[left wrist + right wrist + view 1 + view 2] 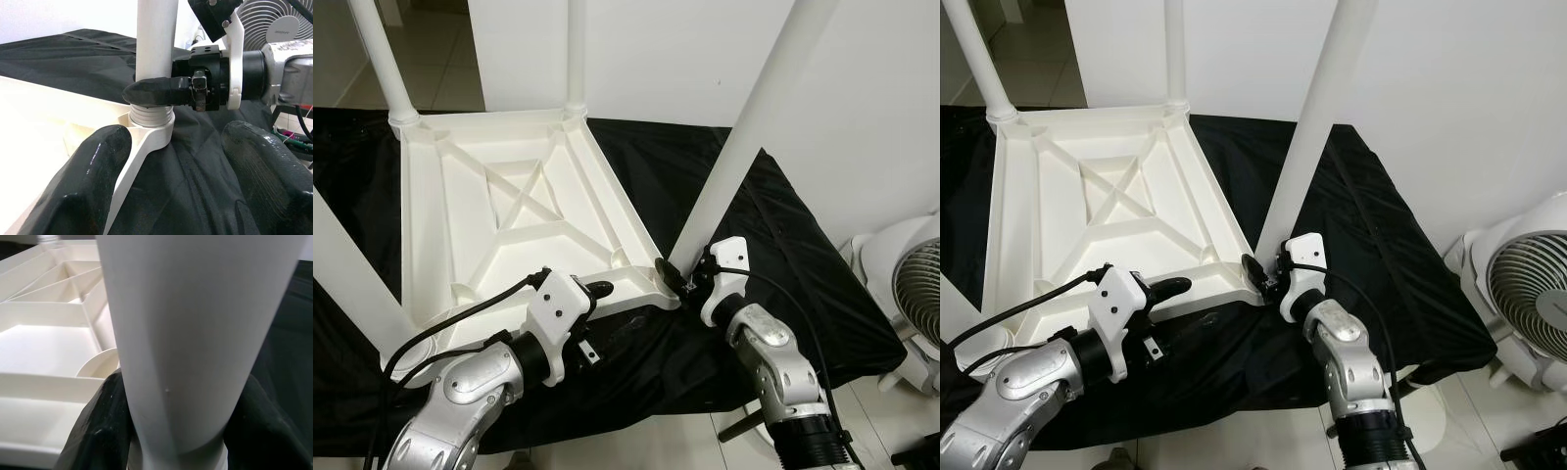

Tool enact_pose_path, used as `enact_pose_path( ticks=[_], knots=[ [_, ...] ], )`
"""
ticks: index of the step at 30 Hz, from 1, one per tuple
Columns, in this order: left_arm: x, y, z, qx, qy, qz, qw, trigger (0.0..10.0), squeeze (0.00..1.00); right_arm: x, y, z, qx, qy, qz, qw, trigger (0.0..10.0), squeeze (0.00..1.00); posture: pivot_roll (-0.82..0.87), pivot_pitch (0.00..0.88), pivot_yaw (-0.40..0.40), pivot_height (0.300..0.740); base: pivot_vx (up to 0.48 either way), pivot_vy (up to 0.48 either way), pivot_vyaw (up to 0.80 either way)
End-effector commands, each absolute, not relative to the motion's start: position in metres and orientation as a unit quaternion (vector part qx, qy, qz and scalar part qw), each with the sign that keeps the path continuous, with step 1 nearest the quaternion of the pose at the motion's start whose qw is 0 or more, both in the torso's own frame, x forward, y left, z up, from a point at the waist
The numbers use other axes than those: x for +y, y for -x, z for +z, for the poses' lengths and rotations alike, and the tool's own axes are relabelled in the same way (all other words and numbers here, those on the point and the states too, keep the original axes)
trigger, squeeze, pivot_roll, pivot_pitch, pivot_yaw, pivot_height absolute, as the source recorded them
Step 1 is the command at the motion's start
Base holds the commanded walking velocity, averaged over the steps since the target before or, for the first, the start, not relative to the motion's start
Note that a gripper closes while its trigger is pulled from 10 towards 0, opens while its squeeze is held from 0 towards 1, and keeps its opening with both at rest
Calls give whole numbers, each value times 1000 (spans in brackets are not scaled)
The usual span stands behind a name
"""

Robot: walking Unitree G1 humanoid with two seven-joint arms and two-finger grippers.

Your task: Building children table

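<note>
A white plastic tabletop (509, 215), square and upside down, is lying on a black cloth (773, 255) across the centre and left of the head views. Its underside is ribbed, with a diagonal cross brace in the middle and round sockets at the corners. Three white tubular legs are already standing in corner sockets: one at the upper left (382, 59), one at the upper centre (576, 49), one at the left edge (342, 284).

A fourth white tubular leg (754, 127) is slanting from the upper right down to the near right corner socket (149, 122), where its ribbed lower end is being seated, as the left wrist view shows.

The right gripper (677, 274) is clamped around the base of this leg just above the socket; in the right wrist view both black fingers (98, 431) are pressing either side of the tube. The silver right arm is rising from the lower right of the frame, bent at the wrist.

The left gripper (597, 294) is reaching from the lower left, fingers spread wide and holding nothing, one finger (93, 181) hovering above the tabletop's near edge, short of the socket.

A white fan (911, 294) is standing at the right edge.
</note>
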State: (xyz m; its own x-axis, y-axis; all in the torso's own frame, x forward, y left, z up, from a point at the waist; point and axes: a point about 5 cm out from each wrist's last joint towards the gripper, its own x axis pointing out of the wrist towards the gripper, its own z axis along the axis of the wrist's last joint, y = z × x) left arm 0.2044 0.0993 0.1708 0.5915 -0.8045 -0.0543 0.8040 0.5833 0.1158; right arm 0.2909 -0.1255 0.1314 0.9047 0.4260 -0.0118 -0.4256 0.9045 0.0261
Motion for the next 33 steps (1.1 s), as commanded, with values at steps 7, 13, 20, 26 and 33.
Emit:
enact_pose_path(
  ticks=[7,13,20,26,33],
  knots=[
    [98,-204,170,3,-54,-436,898,10000,0,-124,-282,129,33,-14,138,990,10000,0,131,60,-105,740,0,0,0],
    [99,-205,169,3,-54,-437,898,10000,0,-131,-288,136,27,-18,172,985,10000,1000,129,60,-100,740,0,0,0],
    [101,-206,170,4,-58,-438,897,10000,0,-140,-297,142,15,16,270,963,10000,1000,140,60,-92,740,0,0,0],
    [103,-206,171,5,-62,-437,897,10000,0,-139,-302,150,-8,45,361,932,10000,0,154,57,-86,740,0,0,0],
    [105,-207,172,4,-65,-436,898,10000,0,-136,-309,151,-11,64,437,897,10000,0,163,50,-83,740,0,0,0]
  ],
)
